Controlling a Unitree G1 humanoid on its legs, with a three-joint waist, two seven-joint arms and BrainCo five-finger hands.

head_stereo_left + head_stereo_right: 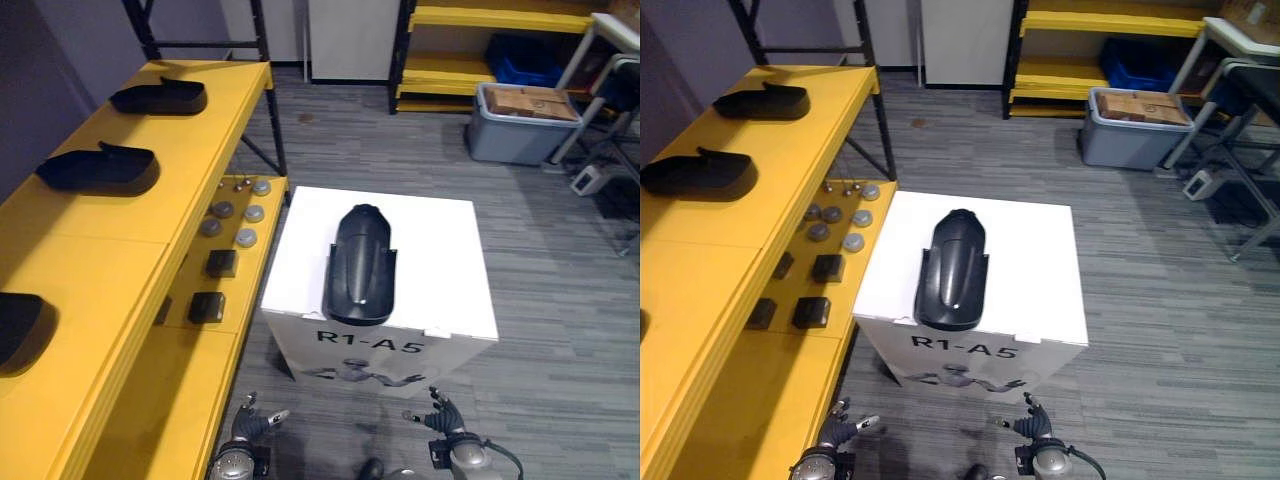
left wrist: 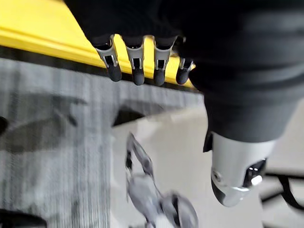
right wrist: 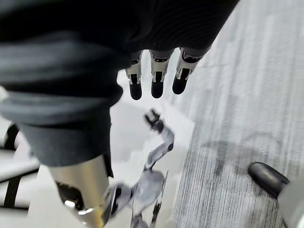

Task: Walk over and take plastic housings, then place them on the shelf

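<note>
Black plastic housing (image 1: 360, 265), one piece, long and domed. It is lying dome-up and lengthwise on the white box (image 1: 440, 260), roughly centred, with its narrow rounded end pointing away from the robot and its wide end lying close to the near edge. That is probably so both flanks are offering a grip from the front. Nothing is touching it.

Left hand (image 1: 250, 425) and right hand (image 1: 445, 420): both are hanging low in front of the box's near face. Their fingers (image 2: 135, 66) are extending loosely and are carrying nothing.

Yellow shelf (image 1: 100, 260), on the robot's left:
- Its upper tier is bearing a far housing (image 1: 160, 97), a middle housing (image 1: 100, 170) and a near housing (image 1: 20, 330). They are sitting well apart in a row, likely so that each can go down without nudging the next.
- A bare yellow stretch is lying between the middle and near pieces, and this looks like the free place.
- The lower tier is holding grey discs (image 1: 246, 238) and small black blocks (image 1: 206, 307).

Edges and room:
- The box's left edge is standing just beside the lower tier, so little passage is showing there.
- The grey floor (image 1: 560, 300) to the right is lying open.
- A grey tote (image 1: 520, 125) is sitting well apart at the far right.
</note>
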